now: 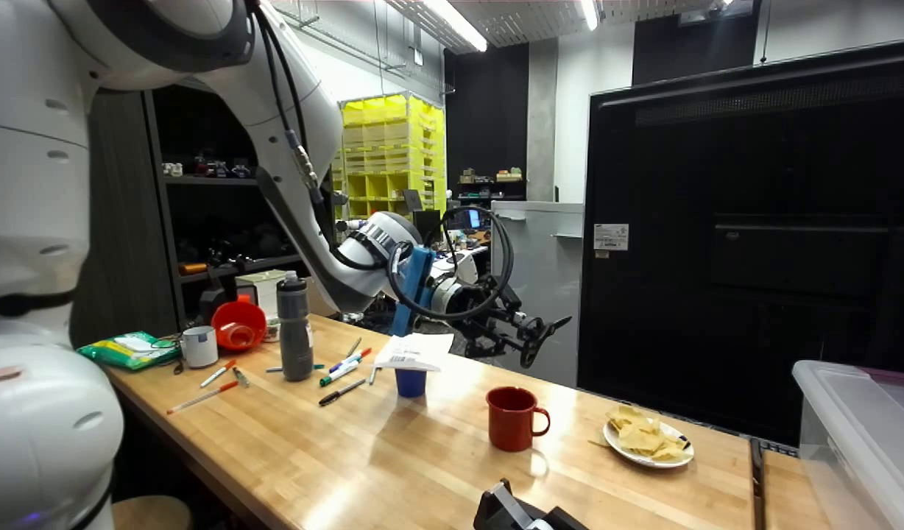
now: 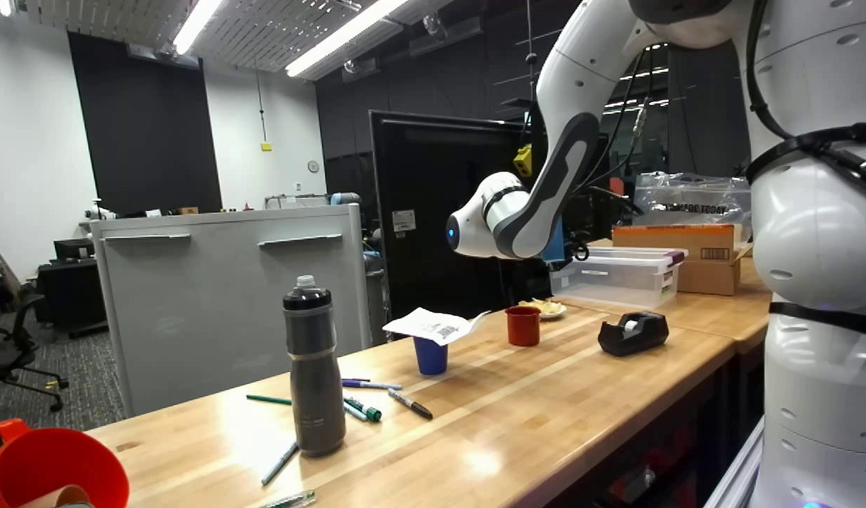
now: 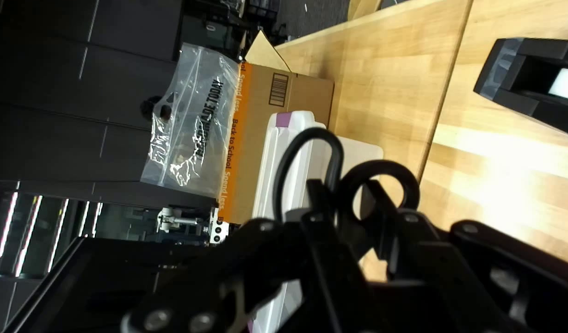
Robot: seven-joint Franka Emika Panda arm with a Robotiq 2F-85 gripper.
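1. Wrist view: a black scissors-like object (image 3: pixel 336 186) with two smooth, rounded loops is held by the claw (image 3: pixel 345 199), which is closed on it to a narrow gap. Only the loops can be made out; the rest is blurred into the dark linkages. A translucent, pale-lidded bin (image 3: pixel 275 171) is partly covered by the claw. Beside it, a cardboard box (image 3: pixel 277 120) is overlapped by a crinkled, glossy bag (image 3: pixel 196 125), and a black tape dispenser (image 3: pixel 520 76) is cut off at the right edge.
2. In an exterior view, the claw and the scissors-like object are raised above the wooden counter (image 1: pixel 422 464), their black outlines merged. A red, glossy mug (image 1: pixel 511 419) is set near a white plate (image 1: pixel 632 455) of jagged chips (image 1: pixel 640 436). The rim of a tapered blue cup (image 1: pixel 411 383) is hidden beneath a white paper packet (image 1: pixel 417 350).
3. In an exterior view, the claw is largely hidden behind the smooth-shelled white arm (image 2: pixel 528 226); dark curls (image 2: pixel 581 252) are shown beside a blue block (image 2: pixel 554 245), but what they belong to cannot be told. A grey bottle (image 2: pixel 314 374) with a grooved waist is stood among scattered pens (image 2: pixel 410 404), and an orange-red container (image 2: pixel 59 462) is cut off at the lower left corner.
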